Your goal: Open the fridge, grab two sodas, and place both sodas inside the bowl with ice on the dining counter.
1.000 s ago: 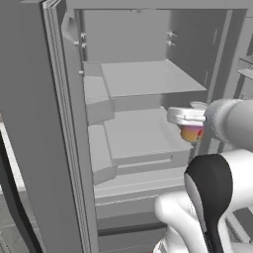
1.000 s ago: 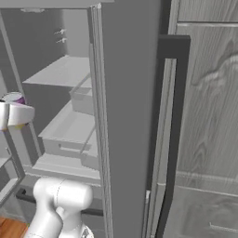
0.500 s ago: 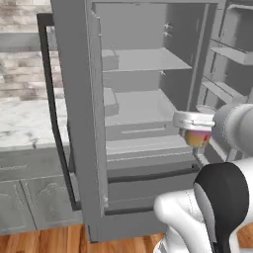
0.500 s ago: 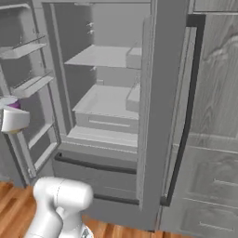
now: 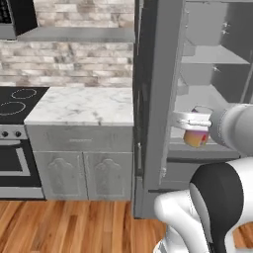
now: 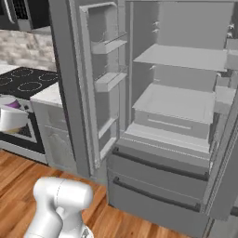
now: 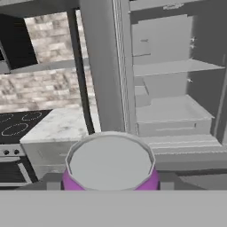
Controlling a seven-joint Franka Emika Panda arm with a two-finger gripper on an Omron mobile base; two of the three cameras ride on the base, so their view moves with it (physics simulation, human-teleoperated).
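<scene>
My gripper (image 5: 195,121) is shut on a soda (image 5: 196,138), a small can that fades from purple to orange-yellow. It holds the can in the air in front of the open grey fridge (image 5: 158,99). The hand view looks down on the soda's grey lid and purple rim (image 7: 110,166), with the fridge's bare shelves (image 7: 177,88) behind it. In the right base view the soda (image 6: 12,104) sits at the far left edge, well left of the fridge (image 6: 176,102). The bowl and the dining counter are out of view.
The fridge's left door (image 6: 100,83) stands swung out, with door shelves on it. Two drawers (image 6: 158,176) are closed below. Left of the fridge runs a marble worktop (image 5: 84,106) over grey cabinets (image 5: 84,163), then a black stove (image 5: 12,104). The floor (image 5: 74,222) is wood.
The whole picture has shifted: the base has backed off and turned left, bringing the worktop and stove into view. The gripper keeps the same can.
</scene>
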